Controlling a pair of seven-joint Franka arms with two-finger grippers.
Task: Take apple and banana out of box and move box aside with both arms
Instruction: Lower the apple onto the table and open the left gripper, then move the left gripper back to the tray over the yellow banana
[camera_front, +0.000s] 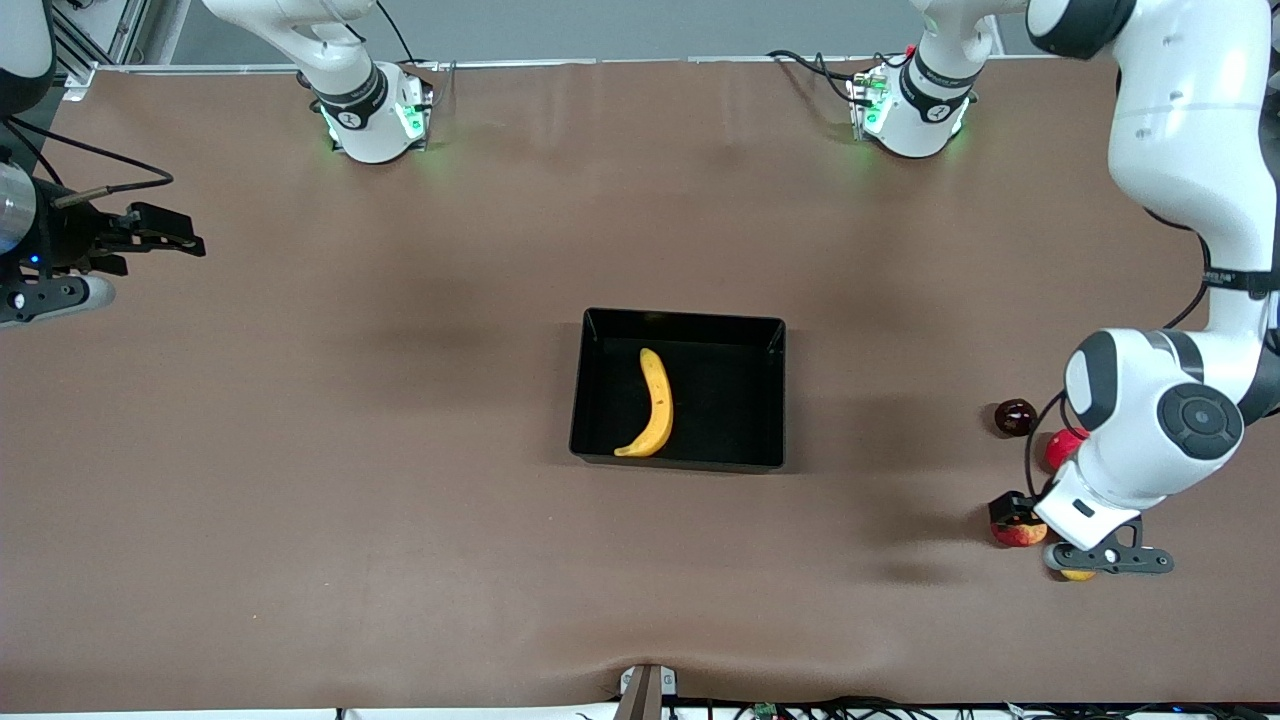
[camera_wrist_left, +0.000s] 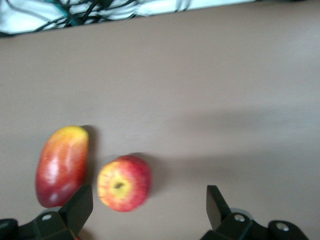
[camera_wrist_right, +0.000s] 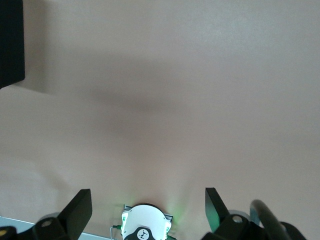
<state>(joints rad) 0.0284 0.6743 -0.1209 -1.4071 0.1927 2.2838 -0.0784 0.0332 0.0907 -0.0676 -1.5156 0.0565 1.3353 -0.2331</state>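
Note:
The box, a shallow black tray, sits mid-table with the yellow banana lying in it. The red-and-yellow apple rests on the table at the left arm's end. My left gripper hangs open just over it. The apple lies below the fingers, closer to the one by the mango, and nothing grips it. My right gripper waits open and empty over the right arm's end of the table.
A red-yellow mango lies beside the apple; only its yellow tip shows under the left hand. A dark purple fruit and a red fruit, partly hidden by the arm, lie farther from the front camera.

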